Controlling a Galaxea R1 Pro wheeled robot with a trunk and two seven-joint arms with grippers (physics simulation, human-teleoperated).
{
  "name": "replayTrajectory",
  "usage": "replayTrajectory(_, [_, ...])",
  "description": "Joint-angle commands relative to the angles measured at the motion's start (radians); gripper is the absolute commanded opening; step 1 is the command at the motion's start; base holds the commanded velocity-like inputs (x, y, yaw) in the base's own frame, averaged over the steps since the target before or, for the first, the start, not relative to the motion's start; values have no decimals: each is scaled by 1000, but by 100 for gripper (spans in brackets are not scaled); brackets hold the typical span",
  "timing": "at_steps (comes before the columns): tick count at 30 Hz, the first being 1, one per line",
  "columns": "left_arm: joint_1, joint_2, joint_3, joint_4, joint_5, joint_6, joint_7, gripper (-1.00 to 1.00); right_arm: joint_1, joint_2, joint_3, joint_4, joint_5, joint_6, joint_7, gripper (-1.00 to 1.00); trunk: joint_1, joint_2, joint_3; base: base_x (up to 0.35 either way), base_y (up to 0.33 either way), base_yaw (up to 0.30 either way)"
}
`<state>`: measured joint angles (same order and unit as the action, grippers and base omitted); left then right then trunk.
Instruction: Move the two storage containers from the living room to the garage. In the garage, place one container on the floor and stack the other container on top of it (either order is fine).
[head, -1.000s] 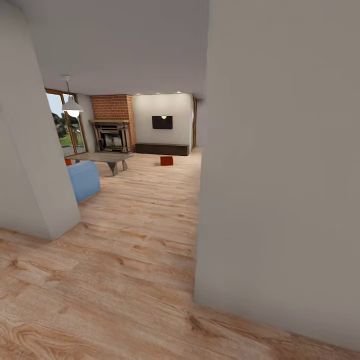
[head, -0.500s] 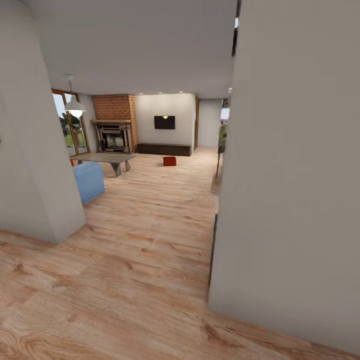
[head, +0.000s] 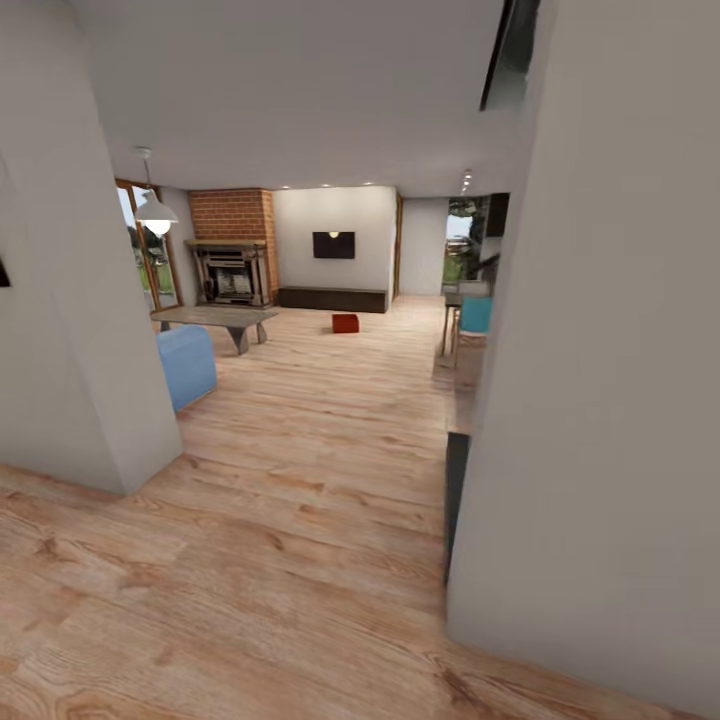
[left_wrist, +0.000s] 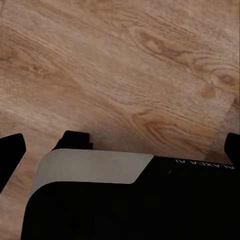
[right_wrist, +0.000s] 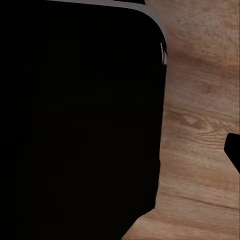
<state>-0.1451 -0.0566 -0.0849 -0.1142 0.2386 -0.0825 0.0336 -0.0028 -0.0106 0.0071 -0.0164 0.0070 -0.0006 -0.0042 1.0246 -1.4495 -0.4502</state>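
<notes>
My head camera faces forward down a passage between two pale walls (head: 600, 400) into the living room far ahead. Both my wrist cameras point steeply down, close over the wood-plank floor (left_wrist: 125, 65), past the robot's black body (right_wrist: 75, 125). All views share that plank floor.

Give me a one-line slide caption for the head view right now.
Hallway view into the living room: one orange-red storage container on the wood floor near the long dark cabinet.
</notes>
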Motion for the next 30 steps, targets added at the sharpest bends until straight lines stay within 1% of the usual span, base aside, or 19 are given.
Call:
replayTrajectory(1, [-1, 0, -9, 1, 8, -3, 3, 100, 0, 0, 1, 0, 1, 0, 0, 100, 0, 0, -1, 234, 258, 0])
replayTrajectory(11, [-1, 0, -9, 1, 8, -3, 3, 100, 0, 0, 1, 0, 1, 0, 0, 100, 0, 0, -1, 210, 269, 0])
replayTrajectory(19, [-1, -3, -9, 2, 8, -21, 2, 100, 0, 0, 1, 0, 1, 0, 0, 100, 0, 0, -1, 246, 252, 0])
replayTrajectory(30, [-1, -6, -9, 2, 8, -23, 2, 100, 0, 0, 1, 0, 1, 0, 0, 100, 0, 0, -1, 162, 290, 0])
